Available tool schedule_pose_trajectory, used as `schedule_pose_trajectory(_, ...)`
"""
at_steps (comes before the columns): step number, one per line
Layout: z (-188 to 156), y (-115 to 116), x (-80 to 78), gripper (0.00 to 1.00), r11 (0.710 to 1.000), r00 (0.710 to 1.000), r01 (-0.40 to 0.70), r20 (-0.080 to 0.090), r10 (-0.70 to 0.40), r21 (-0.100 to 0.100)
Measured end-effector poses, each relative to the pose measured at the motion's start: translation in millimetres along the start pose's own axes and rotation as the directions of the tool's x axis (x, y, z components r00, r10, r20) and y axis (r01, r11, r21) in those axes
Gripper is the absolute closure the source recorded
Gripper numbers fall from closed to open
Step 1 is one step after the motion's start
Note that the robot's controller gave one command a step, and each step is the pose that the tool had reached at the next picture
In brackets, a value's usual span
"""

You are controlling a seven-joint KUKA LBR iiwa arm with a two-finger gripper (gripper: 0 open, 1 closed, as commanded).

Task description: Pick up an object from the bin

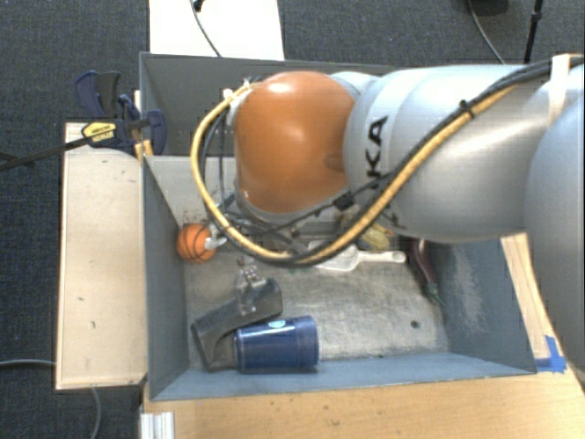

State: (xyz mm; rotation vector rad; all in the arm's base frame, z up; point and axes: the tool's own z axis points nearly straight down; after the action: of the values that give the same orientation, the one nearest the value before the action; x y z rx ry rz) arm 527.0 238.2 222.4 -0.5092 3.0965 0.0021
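The arm (475, 163) is in over the bin (388, 314) from the right, its big silver body covering most of the back half. The round orange cover (288, 144) at the wrist sits over the middle-left, with yellow and black cables (208, 144) looped round it.

Below that cover a bit of the gripper (252, 289) pokes out, pointing down towards the bin's front-left corner. It's right at the top end of a dark grey flat piece (219, 329), which reaches down near that corner. Whether the two are touching is hard to say from here, and I cannot tell whether the gripper is open or closed; the metal there is too jumbled to read.

Against the dark grey piece, on its right, lies a blue cylinder (277, 344) on its side, close along the bin's front wall. Up by the left wall, just beside the cable loop, there's a small orange ball (194, 242), well apart from the blue cylinder.

Further right, under the arm, a white thing (370, 259) sticks out flat towards the middle of the bin, with something yellowish (377, 239) just behind it, mostly hidden. The floor in the front-right part is bare grey metal.
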Motion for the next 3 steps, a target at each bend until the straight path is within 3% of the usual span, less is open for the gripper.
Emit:
schedule_pose_trajectory(1,-1.0,0.0,-0.6,0.0,1.0,1.0,-0.002,0.001,0.002,0.0)
schedule_pose_trajectory(2,48.9,6.3,10.5,0.0,1.0,1.0,0.007,0.006,-0.007,-0.001)
schedule_pose_trajectory(3,116.2,3.8,16.1,0.0,1.0,1.0,0.021,-0.001,-0.021,-0.003)
